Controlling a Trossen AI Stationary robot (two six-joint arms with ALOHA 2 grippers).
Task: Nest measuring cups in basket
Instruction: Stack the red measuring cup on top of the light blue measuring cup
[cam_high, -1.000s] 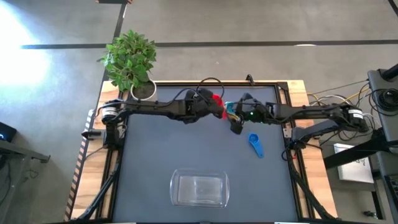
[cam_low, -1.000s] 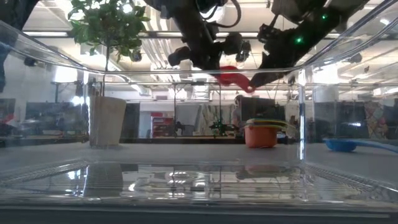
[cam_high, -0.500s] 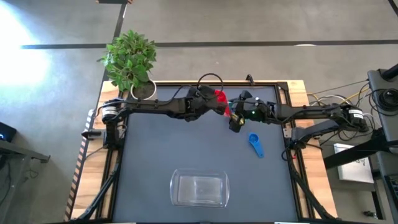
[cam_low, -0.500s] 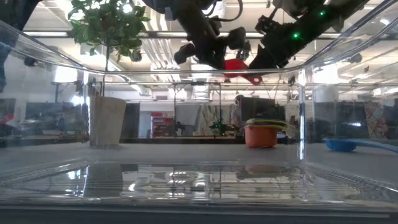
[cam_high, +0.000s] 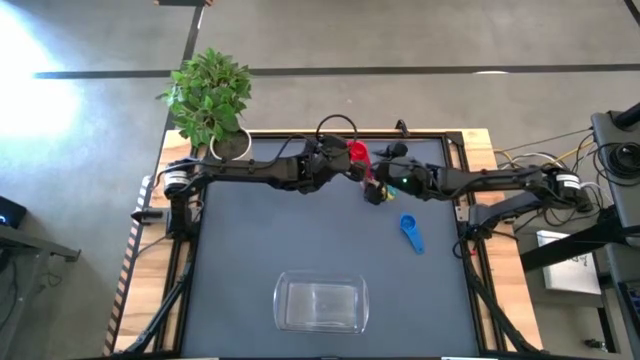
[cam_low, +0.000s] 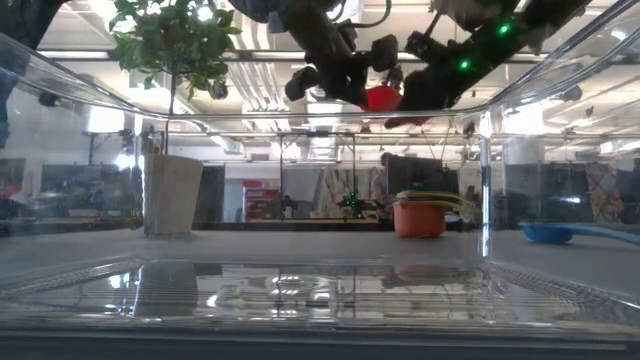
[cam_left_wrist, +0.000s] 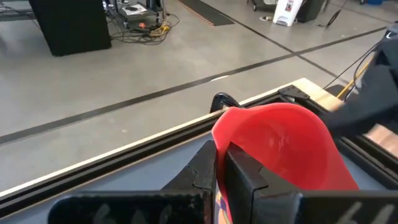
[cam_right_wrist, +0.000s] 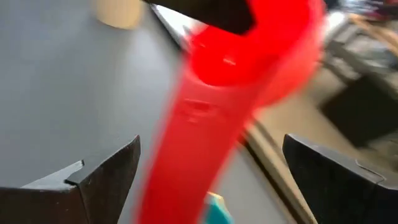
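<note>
While the basket (cam_high: 320, 304) sits with nothing in it at the near edge of the table, you have nearly all of the task left. Your left gripper (cam_high: 350, 165) is closed on the rim of the red cup (cam_high: 357, 154), high over the far side. Your right gripper (cam_high: 374, 190) stands wide open around its flat handle. A blue cup (cam_high: 409, 230) lies apart, and an orange stack (cam_low: 420, 215) waits. All are smooth, rigid plastic; the basket is clear

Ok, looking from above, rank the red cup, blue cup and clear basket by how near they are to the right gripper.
1. Red cup: at the right gripper, held by the left gripper.
2. Blue cup: on the table, toward the right arm's side.
3. Basket: near table edge, farthest.
</note>
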